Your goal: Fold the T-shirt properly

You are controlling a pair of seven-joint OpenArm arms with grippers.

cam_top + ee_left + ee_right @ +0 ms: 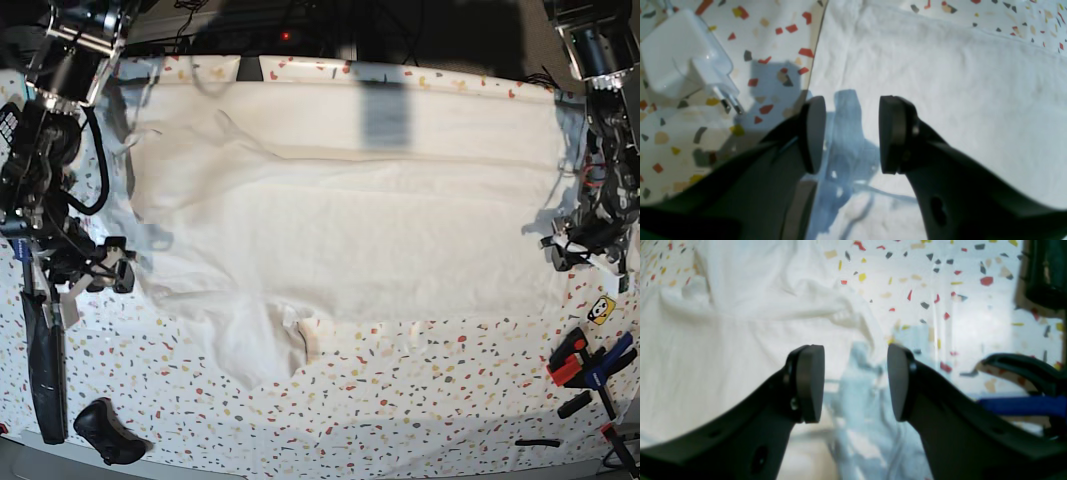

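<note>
The white T-shirt lies spread wide across the speckled table, with one flap hanging toward the front edge. My left gripper hovers over the shirt's side edge at the right end of the table. Its jaws are open with nothing between them. My right gripper is open too and holds nothing. It hangs above the rumpled shirt edge at the table's left end.
A white plug charger lies on the tabletop just beside the left gripper. Black and blue clamps sit at the front right, one also near the right gripper. A black object lies at the front left.
</note>
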